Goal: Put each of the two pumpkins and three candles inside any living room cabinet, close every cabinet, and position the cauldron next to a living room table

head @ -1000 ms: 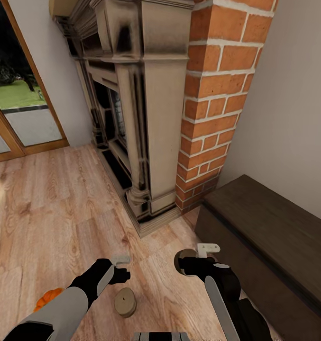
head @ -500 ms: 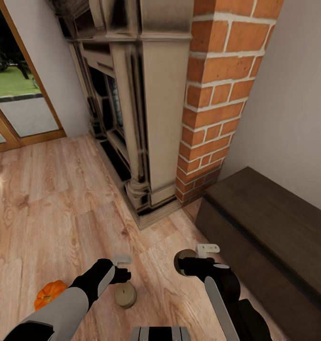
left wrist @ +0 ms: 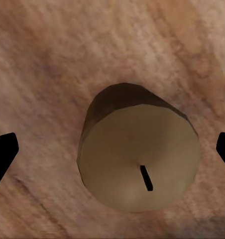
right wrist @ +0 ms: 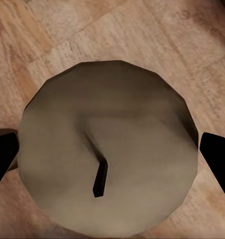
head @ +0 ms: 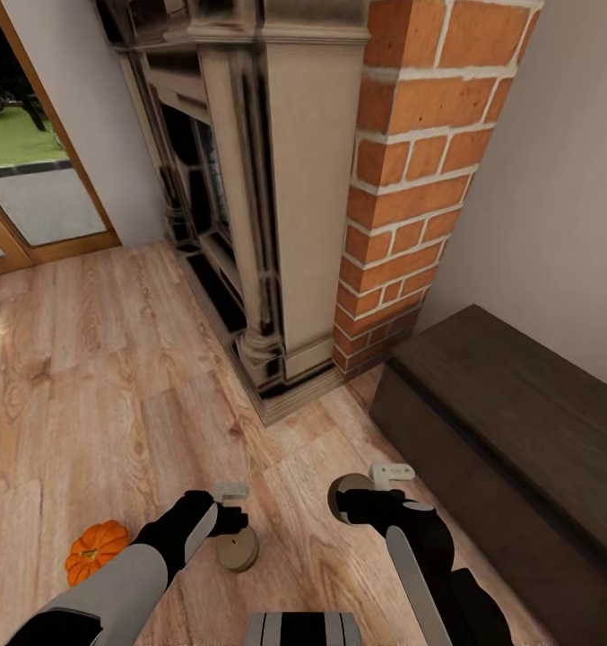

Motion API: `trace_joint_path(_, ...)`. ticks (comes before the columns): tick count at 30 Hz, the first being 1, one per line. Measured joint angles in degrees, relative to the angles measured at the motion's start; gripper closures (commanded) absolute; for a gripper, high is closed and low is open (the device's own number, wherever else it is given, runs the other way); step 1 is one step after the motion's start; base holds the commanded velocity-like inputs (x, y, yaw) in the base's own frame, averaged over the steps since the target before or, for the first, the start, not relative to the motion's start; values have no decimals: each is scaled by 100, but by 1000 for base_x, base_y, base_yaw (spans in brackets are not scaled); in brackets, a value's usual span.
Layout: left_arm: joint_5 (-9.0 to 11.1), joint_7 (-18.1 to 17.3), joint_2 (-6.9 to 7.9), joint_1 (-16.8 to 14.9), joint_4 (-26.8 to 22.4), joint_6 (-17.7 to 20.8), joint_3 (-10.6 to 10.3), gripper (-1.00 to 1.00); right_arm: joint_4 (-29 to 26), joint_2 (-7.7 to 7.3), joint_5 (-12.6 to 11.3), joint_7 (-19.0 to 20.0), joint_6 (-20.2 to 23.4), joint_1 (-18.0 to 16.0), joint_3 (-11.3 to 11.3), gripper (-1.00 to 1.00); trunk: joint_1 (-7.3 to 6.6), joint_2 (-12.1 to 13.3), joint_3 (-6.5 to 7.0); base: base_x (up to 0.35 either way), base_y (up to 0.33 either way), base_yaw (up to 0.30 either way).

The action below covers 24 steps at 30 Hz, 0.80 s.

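1. Wood-plank floor (head: 115, 377) runs beside a fireplace (head: 267, 224), with the dark cabinet (head: 518, 422) at the right, its fronts shut.
2. Risk, as a judgement: the left tool (head: 235, 520), jaws spread wide and empty, hangs above a floor candle (head: 238, 550); an off-centre descent could tip it.
3. Right tool (head: 348, 502) grips another candle (right wrist: 107, 164) between its fingers; a pumpkin (head: 97, 549) sits near.

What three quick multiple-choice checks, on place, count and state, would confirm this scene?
1. Where is the pumpkin? A on the floor by the left arm; B on the cabinet; C inside the fireplace.
2. How many candles show? A one; B two; C three.
3. The left tool is: A open; B shut on a pumpkin; C shut on a candle.
Answers: 1 A, the pumpkin lies on the floor. 2 B, the floor candle plus the held candle in the right tool. 3 A, the left tool is spread wide above the floor candle.
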Motion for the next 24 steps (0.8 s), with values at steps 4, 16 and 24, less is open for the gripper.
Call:
trace_joint_path(4, 3, 0, 0, 0, 0, -33, 0, -100, -1, -6, 0, 6, -3, 15, -2, 100, 0, 0, 0, 0, 0, 0)
trace_joint_path(16, 8, 0, 7, 0, -9, -52, 3, -100, -1, 0, 1, 9, 2, 19, -5, 100, 0, 0, 0, 36, -53, 0)
trace_joint_path(24, 11, 0, 9, 0, -7, -51, 7, -100, 0, -1, -8, 9, 1, 19, -4, 100, -1, 0, 0, 31, 12, 0)
